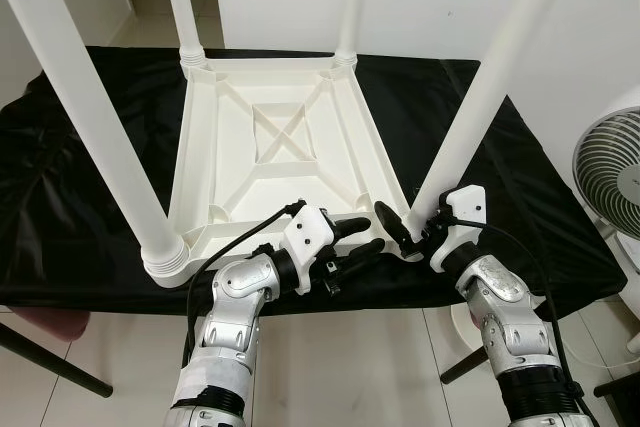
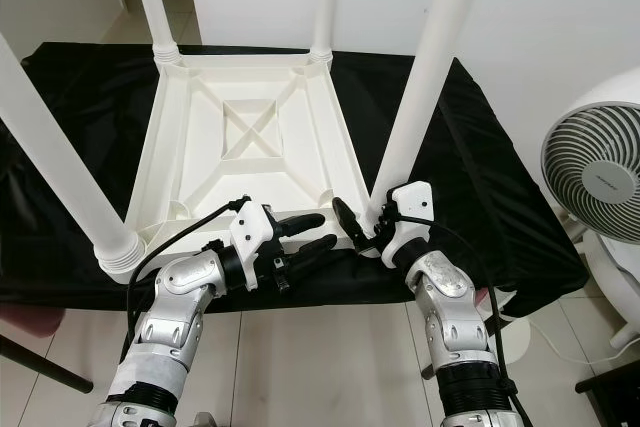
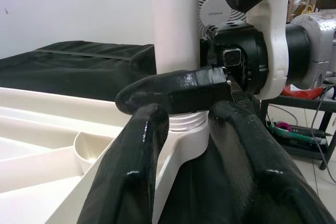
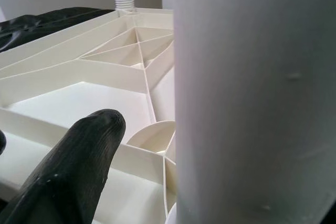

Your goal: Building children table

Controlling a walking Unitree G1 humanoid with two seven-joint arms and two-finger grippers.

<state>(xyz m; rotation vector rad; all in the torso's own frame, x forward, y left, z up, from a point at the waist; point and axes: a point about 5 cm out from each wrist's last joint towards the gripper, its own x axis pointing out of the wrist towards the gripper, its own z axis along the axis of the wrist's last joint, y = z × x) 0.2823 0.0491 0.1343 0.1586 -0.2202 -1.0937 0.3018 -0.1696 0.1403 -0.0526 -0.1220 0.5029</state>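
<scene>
Tabletop (image 1: 270, 142), white plastic and turned underside up, lies on a black cloth (image 1: 90, 117) spread over a low stand, with all four legs standing in its corner sockets. The near-right leg (image 1: 470, 107) rises from the corner closest to the right gripper (image 1: 412, 229), whose fingers are spread around the base of that leg, one black finger (image 4: 73, 166) lying across the leg just above its collar. I cannot tell whether the other finger presses the leg from behind. The left gripper (image 1: 357, 243) reaches across the near edge toward the same corner, its fingers parted a little and holding nothing, tips close to the threaded collar (image 3: 186, 124) at the foot of the leg. The near-left leg (image 1: 95, 107) stands untouched at the near-left corner.

The work appears to be seating or tightening this last leg. The risk is that a sideways push tilts the tall leg in its socket, so it jams crooked or pops out. The cloth looks slick, so the whole top could also slide toward the near edge. A fan (image 1: 610, 172) stands on the floor to the right, well apart.
</scene>
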